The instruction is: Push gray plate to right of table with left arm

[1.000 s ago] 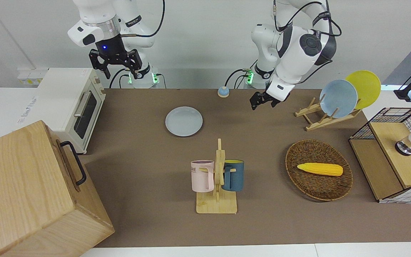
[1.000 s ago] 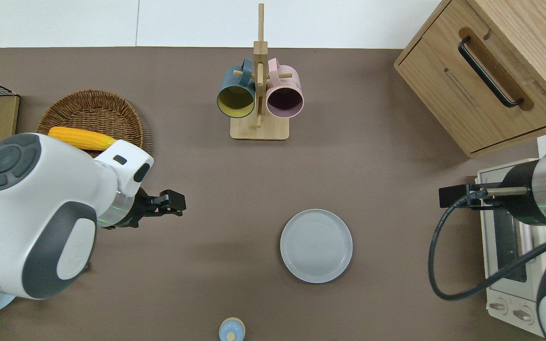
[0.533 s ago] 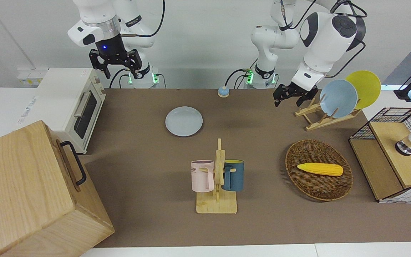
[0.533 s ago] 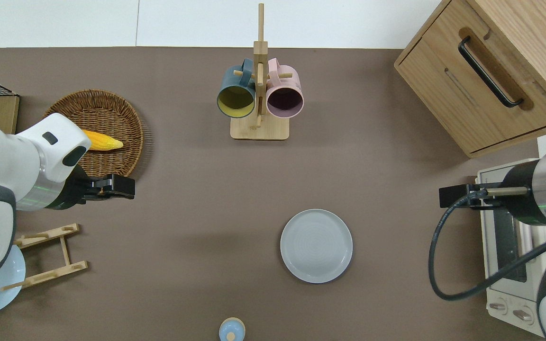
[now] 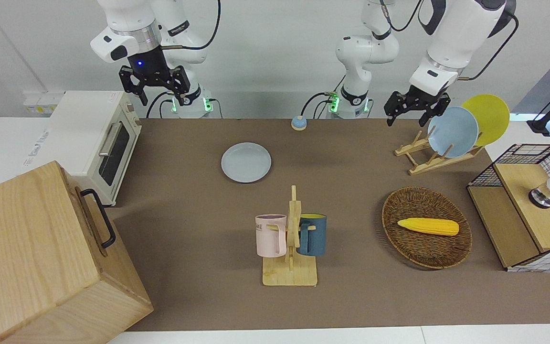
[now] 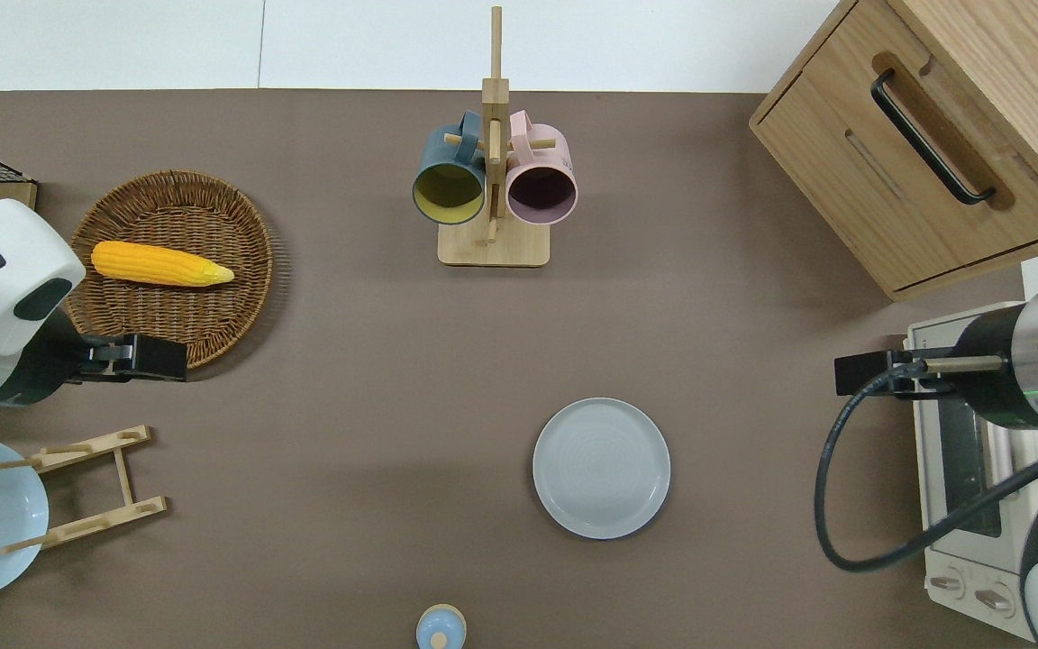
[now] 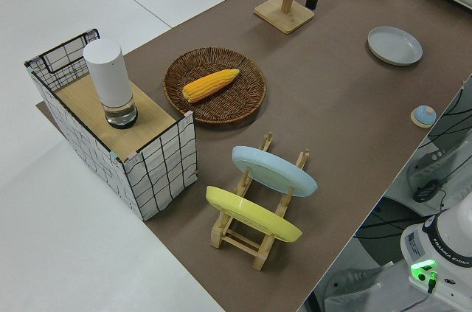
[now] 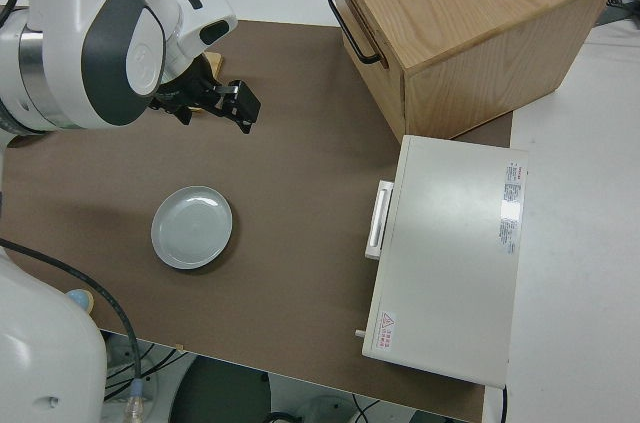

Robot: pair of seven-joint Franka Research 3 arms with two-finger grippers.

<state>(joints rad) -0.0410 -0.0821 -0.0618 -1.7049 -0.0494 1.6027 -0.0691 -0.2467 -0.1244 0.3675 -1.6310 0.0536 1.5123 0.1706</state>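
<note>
Now my left gripper point(image 6: 159, 357) is up, fingers unclear, well apart from the gray plate point(image 6: 601, 468). It looks hard and slippery; I'd push its rim.

The gray plate point(image 6: 601, 468) lies on the table point(image 6: 348, 379), nearer the robots than the mug rack point(image 6: 493, 180).

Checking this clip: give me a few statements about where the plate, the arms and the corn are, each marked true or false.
1. The gray plate lies flat on the table. True.
2. The left gripper touches the gray plate. False: it is over the wicker basket's edge, apart from it.
3. The corn cob lies in the basket. True.
4. The pink mug stands on the gray plate. False: it hangs on the mug rack.
5. The right arm is parked. True.
</note>
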